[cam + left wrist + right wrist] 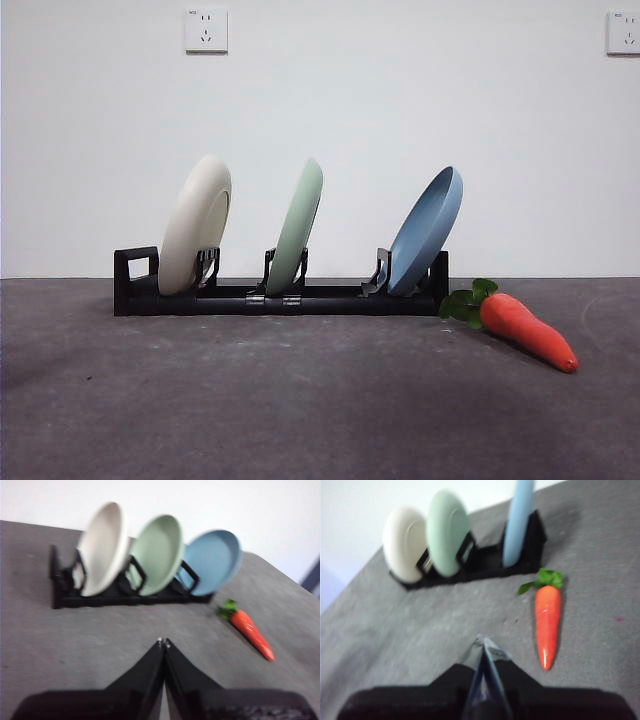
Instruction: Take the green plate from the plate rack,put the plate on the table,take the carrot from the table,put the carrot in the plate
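A plain white wall with two sockets stands behind the table (300, 410), a dark grey matte surface. The green plate (297, 225) stands on edge in the middle slot of the plate rack (330, 298), tilted to the right, with a cream-white plate (195, 223) to its left and a blue plate (427, 230) to its right. The carrot (527, 329) lies on the table just right of the rack's right end, its leafy top close to the rack and its tip pointing nearer and to the right.

The left gripper (163, 642) and the right gripper (482, 641) both hang well short of the rack, each with its jaws pressed together and holding nothing.

The risks, as I judge them: jaws coming down on the green plate's rim could knock either neighbour, since the plates stand close. A thin rim may slip from a shallow pinch. Pulling at a slant could drag the whole rack, and its right end would push the carrot.
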